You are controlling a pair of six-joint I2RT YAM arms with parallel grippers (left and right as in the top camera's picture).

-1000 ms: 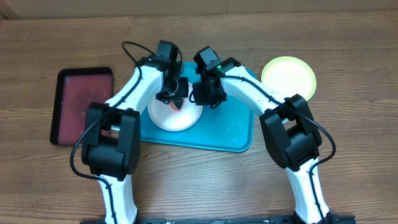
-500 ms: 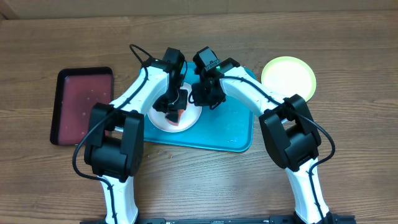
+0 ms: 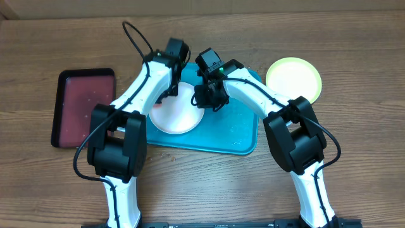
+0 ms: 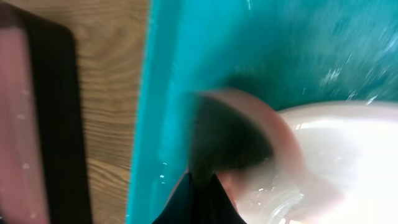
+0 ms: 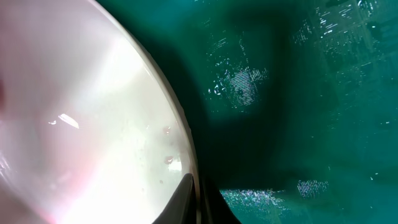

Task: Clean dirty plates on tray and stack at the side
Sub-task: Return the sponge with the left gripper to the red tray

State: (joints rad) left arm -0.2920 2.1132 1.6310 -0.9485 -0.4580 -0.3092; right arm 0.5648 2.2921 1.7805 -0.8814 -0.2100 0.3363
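Note:
The white plate (image 3: 180,117) lies on the left half of the turquoise tray (image 3: 234,136). My right gripper (image 3: 204,100) is shut on the plate's right rim; the right wrist view shows its fingers (image 5: 196,196) pinching the rim of the plate (image 5: 81,124) over the tray (image 5: 311,93). My left gripper (image 3: 166,96) is at the plate's far left edge. In the blurred left wrist view its jaws (image 4: 200,193) are shut on a reddish wiping pad (image 4: 249,134) beside the plate (image 4: 348,149). The yellow-green plate (image 3: 293,79) lies on the table to the right of the tray. The light blue plate is out of view.
The dark red black-rimmed tray (image 3: 85,107) sits on the wooden table left of the turquoise tray; it also shows in the left wrist view (image 4: 37,124). The turquoise tray's right half looks wet.
My left gripper swept with the reddish pad from the plate's middle toward its near edge, then back up-left to the far left rim. The right gripper and plate stayed put.

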